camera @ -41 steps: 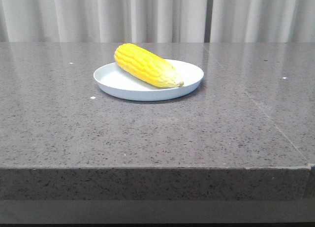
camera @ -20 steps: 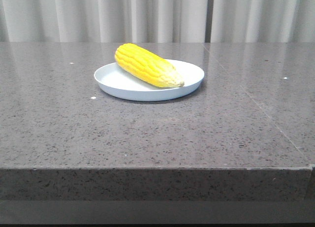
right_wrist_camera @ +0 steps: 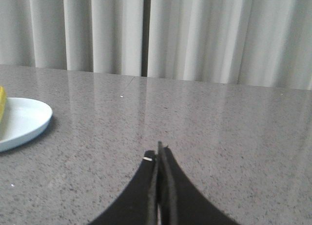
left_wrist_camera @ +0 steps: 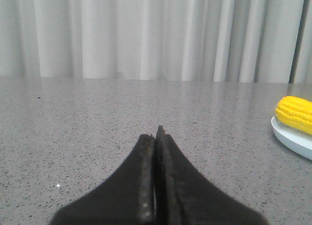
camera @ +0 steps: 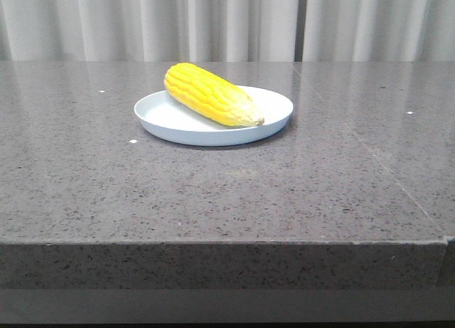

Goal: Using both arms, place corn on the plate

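Observation:
The yellow corn (camera: 211,94) lies across the pale-blue plate (camera: 170,122) at the middle of the grey table, its pale tip toward the right rim. The corn's end (left_wrist_camera: 295,113) and the plate's edge (left_wrist_camera: 291,139) show in the left wrist view. The plate's rim (right_wrist_camera: 27,120) shows in the right wrist view with a sliver of corn (right_wrist_camera: 2,108). My left gripper (left_wrist_camera: 156,133) is shut and empty, low over the table, left of the plate. My right gripper (right_wrist_camera: 159,149) is shut and empty, right of the plate. Neither gripper appears in the front view.
The grey speckled stone table (camera: 227,193) has its front edge near the camera. A seam (camera: 384,171) runs across its right side. Pale curtains (camera: 227,22) hang behind the table's far edge.

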Controlling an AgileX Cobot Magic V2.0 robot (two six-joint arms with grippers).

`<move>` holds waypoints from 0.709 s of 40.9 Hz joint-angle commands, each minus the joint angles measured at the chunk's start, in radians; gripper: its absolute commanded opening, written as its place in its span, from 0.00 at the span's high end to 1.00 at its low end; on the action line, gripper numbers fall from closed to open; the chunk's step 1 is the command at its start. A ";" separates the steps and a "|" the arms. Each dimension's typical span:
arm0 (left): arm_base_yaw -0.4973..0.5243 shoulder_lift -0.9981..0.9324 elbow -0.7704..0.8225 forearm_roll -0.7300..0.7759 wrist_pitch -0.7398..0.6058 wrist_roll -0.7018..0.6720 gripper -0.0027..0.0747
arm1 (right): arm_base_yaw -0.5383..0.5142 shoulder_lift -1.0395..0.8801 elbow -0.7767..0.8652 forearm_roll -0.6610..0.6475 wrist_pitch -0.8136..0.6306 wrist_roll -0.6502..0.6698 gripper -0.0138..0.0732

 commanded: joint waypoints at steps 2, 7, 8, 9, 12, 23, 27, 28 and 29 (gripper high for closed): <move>-0.008 -0.018 0.023 -0.006 -0.070 0.000 0.99 | -0.026 -0.031 0.000 -0.015 -0.083 -0.008 0.94; -0.008 -0.018 0.023 -0.006 -0.070 0.000 0.99 | -0.027 -0.030 0.000 -0.015 -0.079 -0.008 0.94; -0.008 -0.018 0.023 -0.006 -0.070 0.000 0.99 | -0.027 -0.030 0.000 -0.014 -0.080 -0.008 0.94; -0.008 -0.018 0.023 -0.006 -0.070 0.000 0.99 | -0.027 -0.030 0.000 -0.014 -0.081 -0.008 0.94; -0.008 -0.018 0.023 -0.006 -0.070 0.000 0.99 | -0.027 -0.030 0.000 -0.014 -0.081 -0.008 0.94; -0.008 -0.018 0.023 -0.006 -0.070 0.000 0.99 | -0.027 -0.030 0.000 0.047 -0.090 0.033 0.94; -0.008 -0.018 0.023 -0.006 -0.070 0.000 0.99 | -0.028 -0.030 0.000 0.030 -0.090 0.035 0.94; -0.008 -0.018 0.023 -0.006 -0.070 0.000 0.99 | -0.028 -0.030 0.000 0.030 -0.090 0.035 0.94; -0.008 -0.018 0.023 -0.006 -0.070 0.000 0.99 | -0.028 -0.030 0.000 0.030 -0.090 0.035 0.94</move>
